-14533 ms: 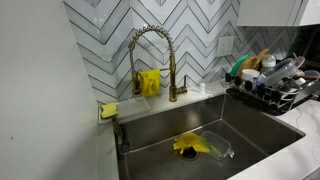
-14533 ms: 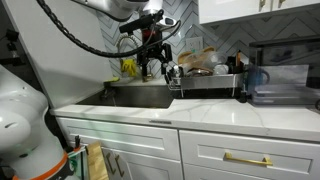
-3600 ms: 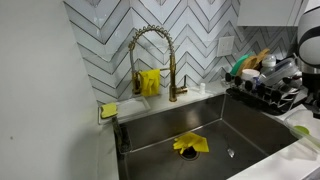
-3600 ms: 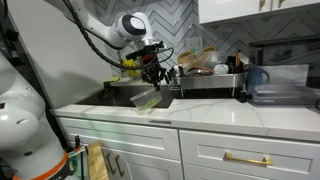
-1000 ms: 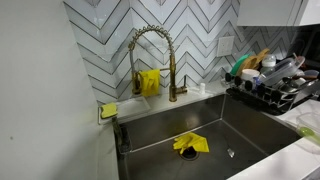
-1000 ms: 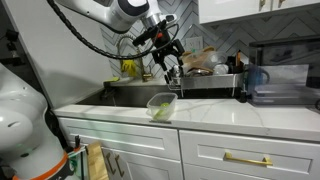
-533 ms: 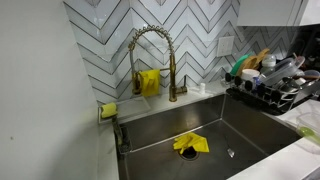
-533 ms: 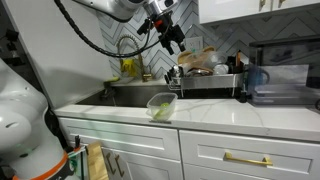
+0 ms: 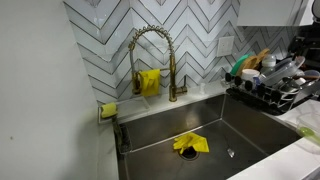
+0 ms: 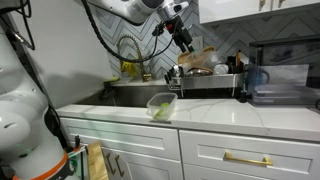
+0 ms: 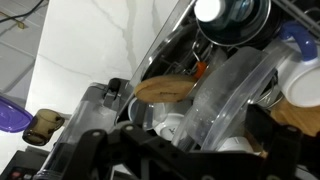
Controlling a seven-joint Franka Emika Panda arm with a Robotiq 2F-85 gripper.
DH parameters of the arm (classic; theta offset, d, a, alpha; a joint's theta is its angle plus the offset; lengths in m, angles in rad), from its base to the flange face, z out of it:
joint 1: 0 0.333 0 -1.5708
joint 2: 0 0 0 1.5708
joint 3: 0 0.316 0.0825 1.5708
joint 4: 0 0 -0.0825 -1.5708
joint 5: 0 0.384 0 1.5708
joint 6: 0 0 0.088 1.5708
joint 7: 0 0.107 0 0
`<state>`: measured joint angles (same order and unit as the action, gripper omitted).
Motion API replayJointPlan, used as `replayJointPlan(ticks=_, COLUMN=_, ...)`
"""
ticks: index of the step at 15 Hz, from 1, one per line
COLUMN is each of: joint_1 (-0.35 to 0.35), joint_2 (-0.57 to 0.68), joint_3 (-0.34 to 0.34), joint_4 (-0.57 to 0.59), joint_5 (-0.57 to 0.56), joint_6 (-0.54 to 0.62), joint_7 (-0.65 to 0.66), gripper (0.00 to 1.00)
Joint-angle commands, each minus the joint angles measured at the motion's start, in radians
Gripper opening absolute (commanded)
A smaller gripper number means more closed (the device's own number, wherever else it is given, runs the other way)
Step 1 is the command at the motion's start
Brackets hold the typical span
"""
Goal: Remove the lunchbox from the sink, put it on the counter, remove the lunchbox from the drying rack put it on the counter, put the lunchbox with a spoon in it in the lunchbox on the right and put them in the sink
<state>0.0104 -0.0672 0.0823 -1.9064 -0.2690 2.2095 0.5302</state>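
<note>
Since half a second ago the gripper (image 10: 186,41) has moved further from the sink (image 10: 140,95) and now hangs above the drying rack (image 10: 205,80), which stands just beside the sink.

Findings:
- The clear lunchbox (image 10: 161,105) sits upright on the counter (image 10: 250,115) along the sink's front edge, where it stood a second ago. Nothing is touching it.
- The sink holds a yellow cloth (image 9: 190,144) near its middle and a small shiny utensil to the cloth's right; no lunchbox is left in it.
- In the wrist view the jaws appear spread wide with nothing between them. The camera looks down into the rack at crowded clear plastic containers (image 11: 225,100) and a brown wooden utensil (image 11: 165,90).

Assessment: the sink-to-counter step looks complete, and the arm is placed to begin the rack pickup. I cannot tell which container in the rack is the second lunchbox. The tight packing suggests the descent will need care to avoid knocking neighbouring dishes.
</note>
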Motion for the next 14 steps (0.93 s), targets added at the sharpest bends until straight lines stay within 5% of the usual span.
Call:
replayJointPlan(ticks=1, joint_1=0.015, joint_2=0.103, joint_3=0.003, joint_4=0.098, joint_5=-0.045, joint_6=-0.005, joint_7=0.079, gripper=1.00)
replayJointPlan(ticks=5, joint_1=0.037, joint_2=0.169, joint_3=-0.013, joint_4=0.157, joint_5=-0.035, joint_6=-0.022, joint_7=0.104, gripper=0.96)
replayJointPlan(ticks=6, joint_1=0.041, joint_2=0.181, joint_3=-0.016, joint_4=0.166, joint_5=-0.031, joint_6=-0.023, joint_7=0.104, gripper=0.73)
replayJointPlan(ticks=8, joint_1=0.049, joint_2=0.195, joint_3=-0.022, joint_4=0.182, joint_5=-0.025, joint_6=-0.033, joint_7=0.101, gripper=0.70)
replayJointPlan(ticks=14, joint_1=0.075, joint_2=0.167, joint_3=-0.030, joint_4=0.199, joint_5=-0.051, joint_6=-0.183, joint_7=0.162, gripper=0.21)
